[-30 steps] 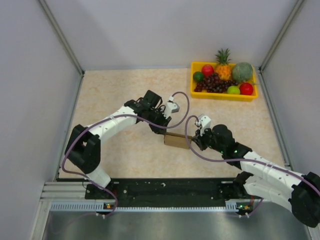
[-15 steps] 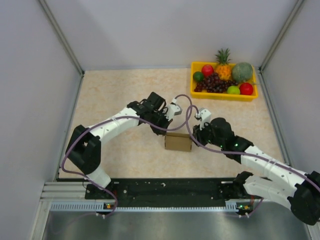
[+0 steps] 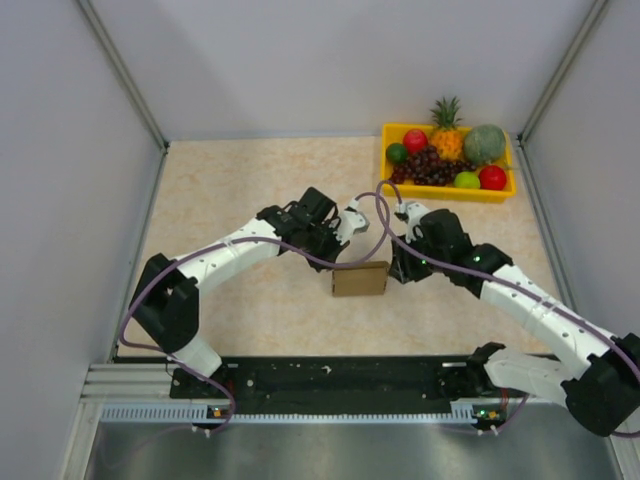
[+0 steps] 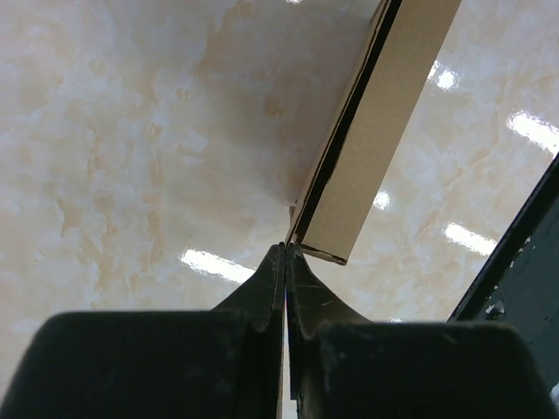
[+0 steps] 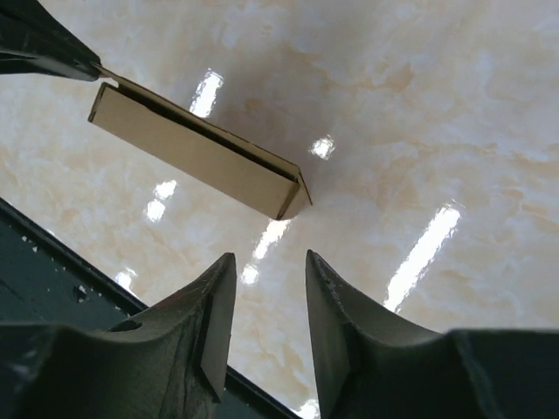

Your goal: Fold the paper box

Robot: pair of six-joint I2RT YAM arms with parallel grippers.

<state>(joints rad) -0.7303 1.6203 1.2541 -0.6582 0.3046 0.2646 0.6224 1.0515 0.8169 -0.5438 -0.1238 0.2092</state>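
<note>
The paper box [image 3: 360, 280] is a small flat brown cardboard box on the marble table top. My left gripper [image 3: 338, 260] is at its far left corner, shut on a thin flap edge of the box [image 4: 384, 122], with the fingertips [image 4: 279, 262] pinched together. My right gripper [image 3: 397, 270] is open just off the box's right end. In the right wrist view the box [image 5: 196, 153] lies ahead of the open right gripper [image 5: 269, 257], apart from it, and the left fingertip [image 5: 39, 44] shows at the box's far corner.
A yellow tray [image 3: 448, 191] of fruit stands at the back right. The black base rail [image 3: 330, 375] runs along the table's near edge. Grey walls close off the left, right and back.
My right arm has swung back and up, its gripper moving off the box's right end. My left gripper has shifted slightly right. The box has turned from tilted to level.
</note>
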